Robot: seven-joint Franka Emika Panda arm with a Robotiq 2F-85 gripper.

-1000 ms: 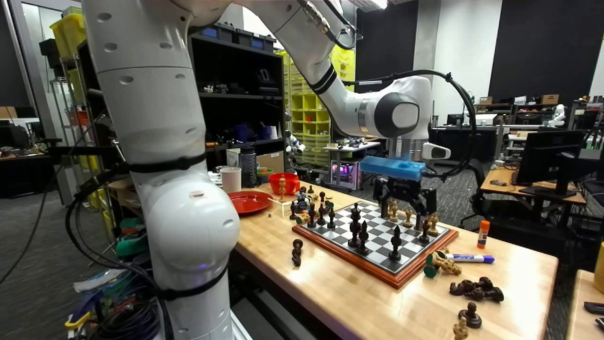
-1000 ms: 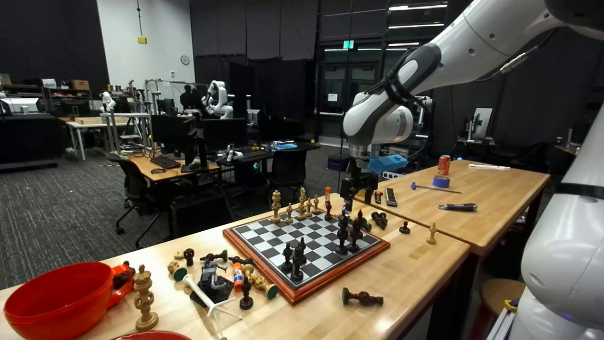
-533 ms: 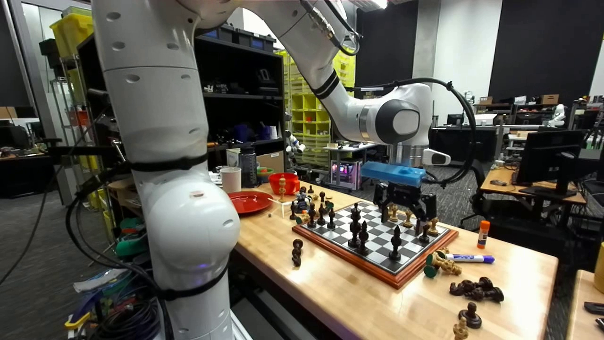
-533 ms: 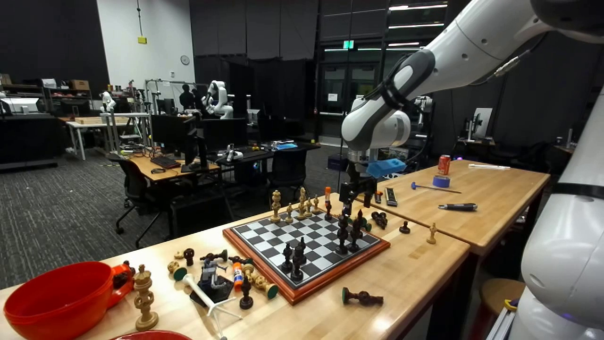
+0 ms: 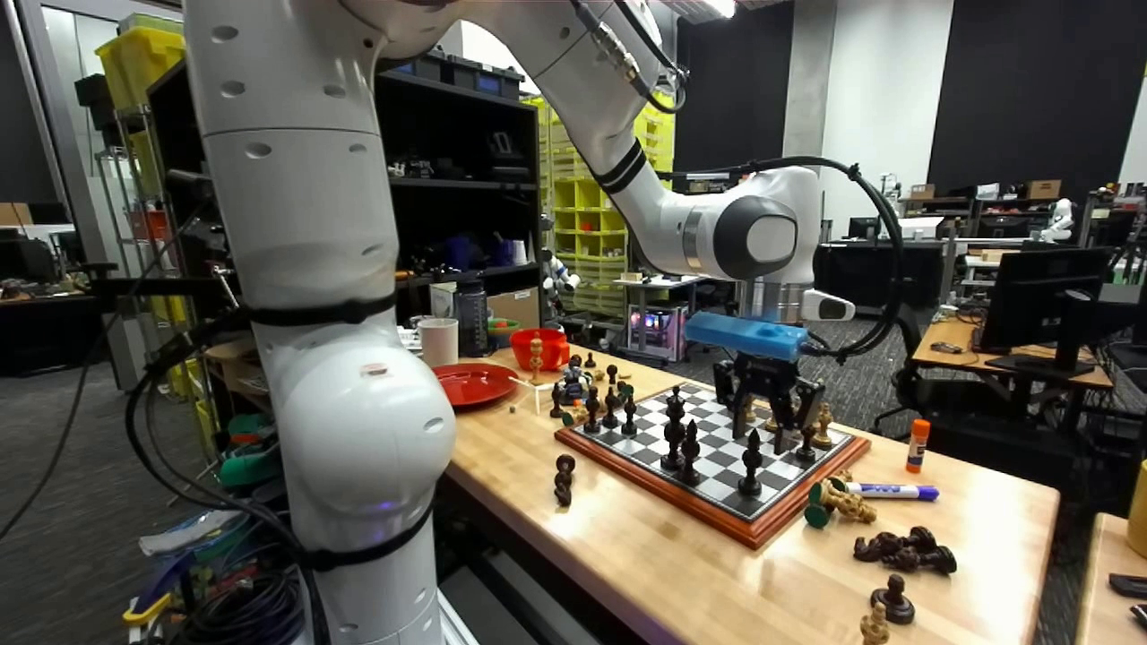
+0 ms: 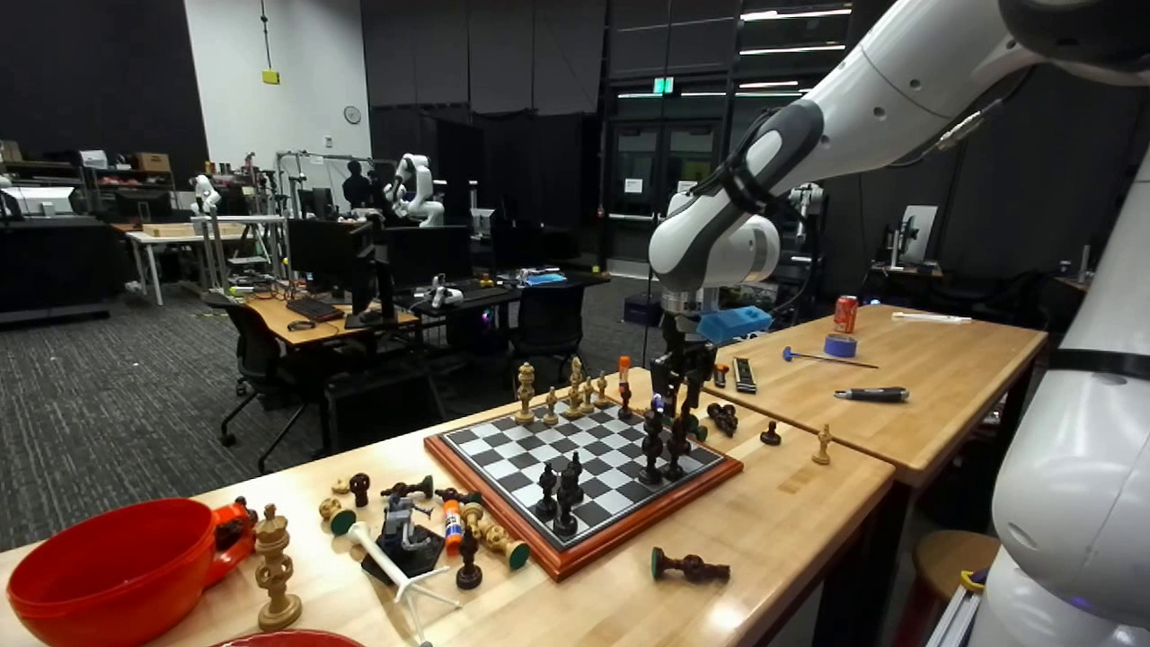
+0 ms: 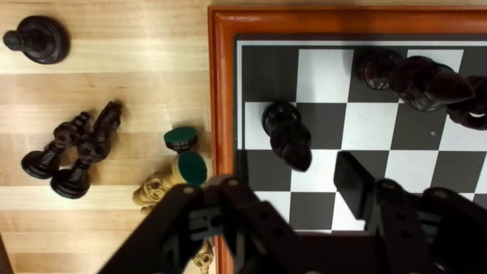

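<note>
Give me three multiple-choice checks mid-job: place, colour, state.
1. Where does the slim white-and-blue marker lie?
A on the floor
B on the pale wooden table
C in a bin
2. What colour is the carved, pointed chess piece nearest the black two-fingered gripper?
A white
B tan
C dark brown
3. How is the gripper?
A open
B shut on the marker
C shut, empty

1 B: an exterior view shows it beside the framed chequered board.
2 C: the wrist view shows it dark.
3 A: the wrist view shows its jaws apart.
</note>
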